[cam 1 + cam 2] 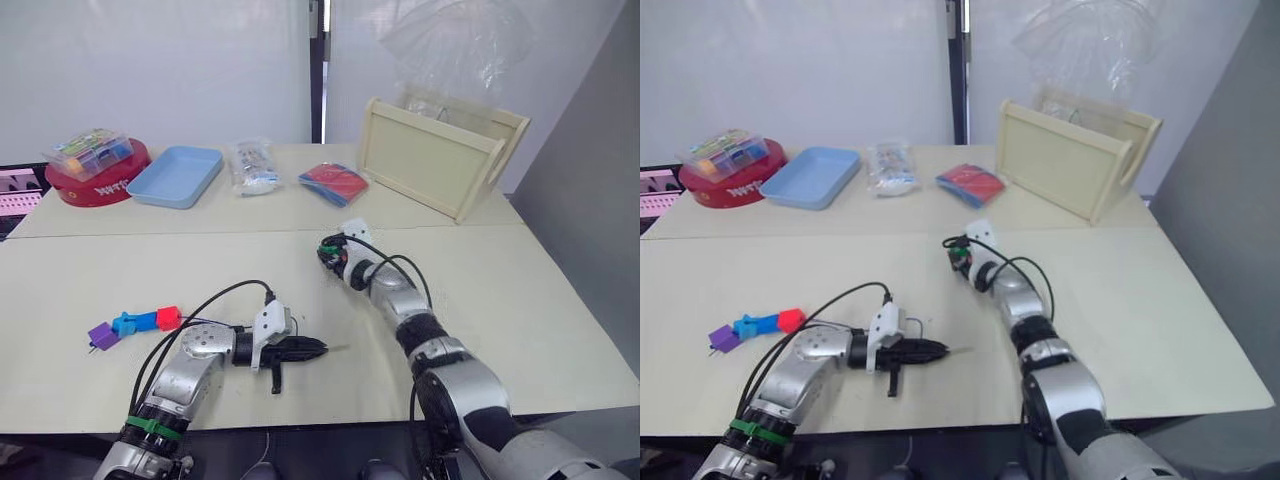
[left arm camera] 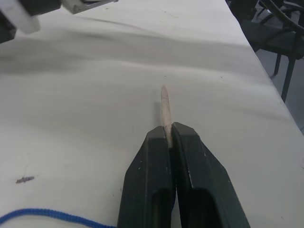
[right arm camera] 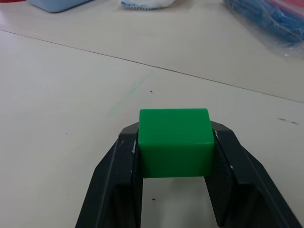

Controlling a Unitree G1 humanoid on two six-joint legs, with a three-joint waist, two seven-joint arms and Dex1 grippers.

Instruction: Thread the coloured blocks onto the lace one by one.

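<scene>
Left gripper [image 2: 167, 142] was clamped on the lace [image 2: 52, 215] tip, right gripper [image 3: 175, 156] pinched the green block [image 3: 175, 141]. Main risk: the hole wasn't visible, so misalignment could have bent the tip or knocked the block loose.

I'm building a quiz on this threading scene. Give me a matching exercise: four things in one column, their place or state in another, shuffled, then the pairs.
1. green block
2. lace tip
3. red block
4. blue tray

A. far side of the table
B. pinched in the left gripper
C. held in the right gripper
D. in a row with the light blue and purple blocks

Pairs: 1-C, 2-B, 3-D, 4-A
</scene>
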